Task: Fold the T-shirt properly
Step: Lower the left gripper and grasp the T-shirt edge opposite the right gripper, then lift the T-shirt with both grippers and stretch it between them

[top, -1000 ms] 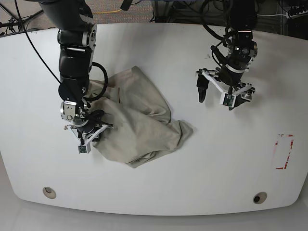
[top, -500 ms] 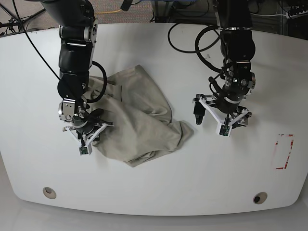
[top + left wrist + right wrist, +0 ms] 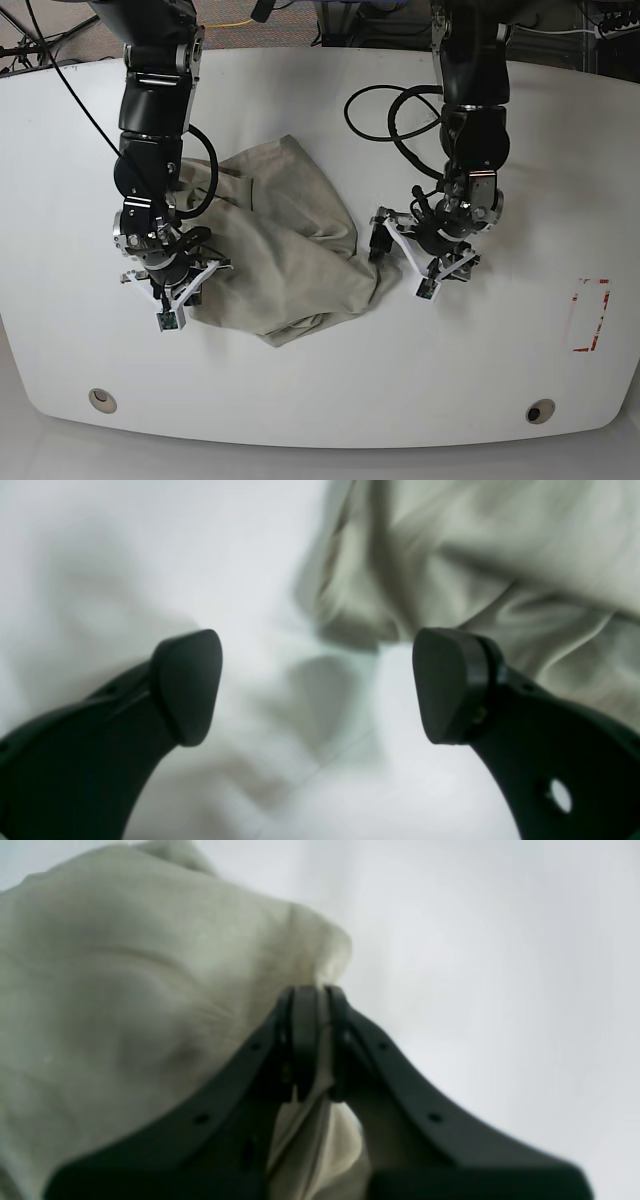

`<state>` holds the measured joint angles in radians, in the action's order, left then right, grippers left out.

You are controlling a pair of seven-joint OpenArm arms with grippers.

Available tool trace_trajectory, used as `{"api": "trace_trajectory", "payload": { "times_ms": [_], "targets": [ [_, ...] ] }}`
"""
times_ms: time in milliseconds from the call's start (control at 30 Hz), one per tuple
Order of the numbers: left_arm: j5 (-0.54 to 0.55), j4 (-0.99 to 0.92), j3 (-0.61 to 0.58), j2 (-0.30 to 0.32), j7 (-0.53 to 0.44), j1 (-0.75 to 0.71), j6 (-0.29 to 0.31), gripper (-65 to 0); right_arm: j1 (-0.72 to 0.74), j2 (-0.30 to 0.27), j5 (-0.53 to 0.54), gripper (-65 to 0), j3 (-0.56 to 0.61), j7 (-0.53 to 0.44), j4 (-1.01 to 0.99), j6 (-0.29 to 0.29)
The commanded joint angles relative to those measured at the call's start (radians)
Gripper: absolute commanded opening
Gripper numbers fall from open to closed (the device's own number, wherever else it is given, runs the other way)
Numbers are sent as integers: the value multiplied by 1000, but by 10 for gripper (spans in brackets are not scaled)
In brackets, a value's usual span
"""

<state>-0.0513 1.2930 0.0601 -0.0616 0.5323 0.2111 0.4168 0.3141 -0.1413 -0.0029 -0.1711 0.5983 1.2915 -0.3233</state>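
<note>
1. The table (image 3: 560, 150) is white and bare around the cloth, so you have room to spread.
2. The T-shirt (image 3: 285, 245) lies crumpled left of centre in the base view, one corner trailing toward the middle.
3. Your right gripper (image 3: 310, 1040) has its fingers pinched tight on a fold at the shirt's edge; hold that pinch firm.
4. Your left gripper (image 3: 315, 690) stands wide apart, empty, just beside the trailing corner. Bring both pads around the cloth edge before you close, then pull the two grips apart to flatten it.
</note>
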Motion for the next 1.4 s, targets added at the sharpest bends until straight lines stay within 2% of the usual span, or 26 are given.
{"api": "trace_trajectory", "payload": {
  "times_ms": [0, 267, 367, 533, 733, 833, 967, 1367],
  "targets": [
    [9, -20, -27, 1, -33, 34, 1, -85, 18, -7, 1, -650, -2, -25, 40, -4],
    [9, -169, -65, -1, -105, 90, 1, -92, -22, -7, 1, -650, -2, -13, 93, -4],
    [8, -238, -65, -1, -140, 116, 0, -143, -30, -7, 1, -650, -3, -7, 119, -4],
    [9, -329, -65, -1, -183, 141, 0, -367, -59, -7, 1, -650, -3, -7, 176, -4],
    [6, -356, -65, -1, -179, 166, 0, -650, -72, -7, 1, -650, -5, 25, 231, -4],
    [6, -312, -65, 3, -165, 164, 0, -650, -72, -8, 1, -650, -5, 45, 268, -4],
    [6, -175, -61, 9, -99, 159, 3, -650, -72, -13, 1, -650, -5, 48, 336, -4],
    [11, 262, -61, 151, 124, 141, 4, -650, 87, -17, -1, -650, 0, 148, 429, -6]
  ]
}}
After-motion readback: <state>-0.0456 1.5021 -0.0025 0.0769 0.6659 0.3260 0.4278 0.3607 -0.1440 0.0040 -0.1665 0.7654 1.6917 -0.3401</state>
